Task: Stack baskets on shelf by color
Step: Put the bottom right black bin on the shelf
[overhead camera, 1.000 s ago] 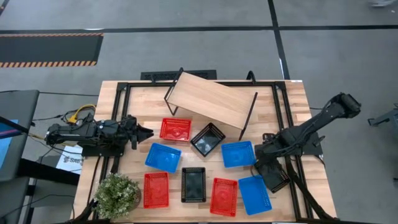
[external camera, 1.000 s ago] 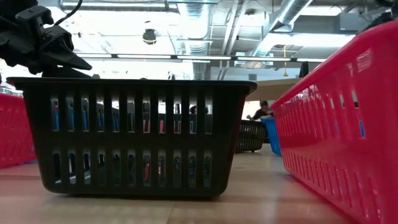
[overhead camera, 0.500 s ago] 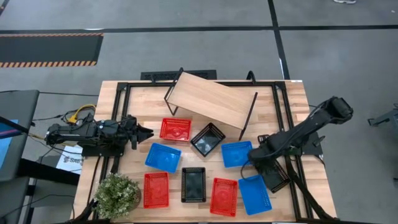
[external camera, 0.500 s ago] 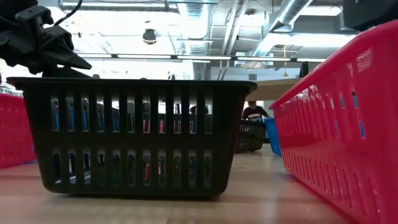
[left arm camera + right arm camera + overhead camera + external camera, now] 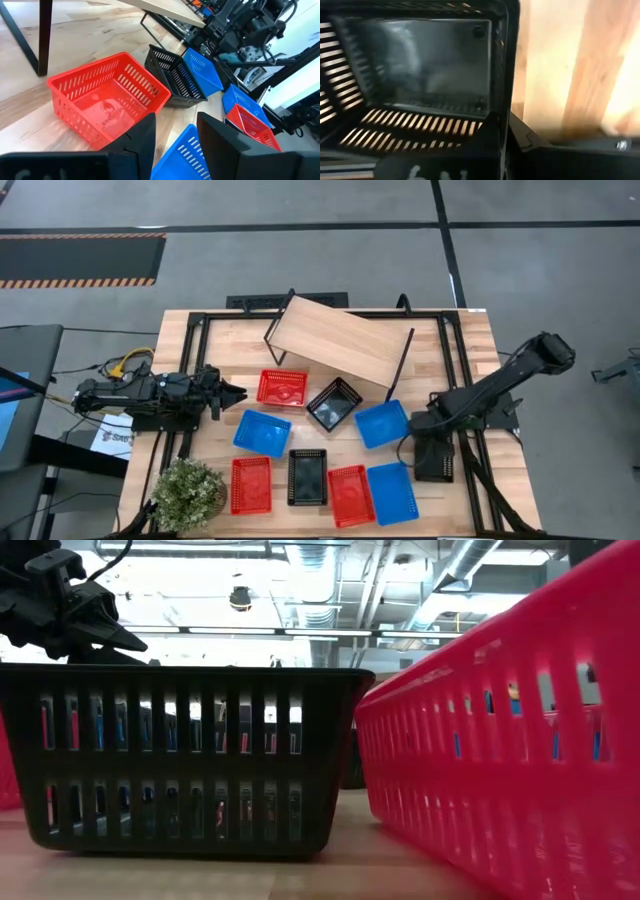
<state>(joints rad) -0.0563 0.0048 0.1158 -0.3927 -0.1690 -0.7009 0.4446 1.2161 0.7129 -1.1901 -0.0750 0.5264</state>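
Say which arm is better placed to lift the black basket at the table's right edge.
Right, most likely. The right gripper sits directly at that black basket, whose interior fills its wrist view. The left gripper waits across the table beside a red basket, jaws open.

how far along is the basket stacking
Nothing is done yet: the shelf is bare and nothing is stacked. In hand: the right gripper is over the black basket at the table's right edge; the left gripper waits open by a red basket. Left: all three colour stacks.
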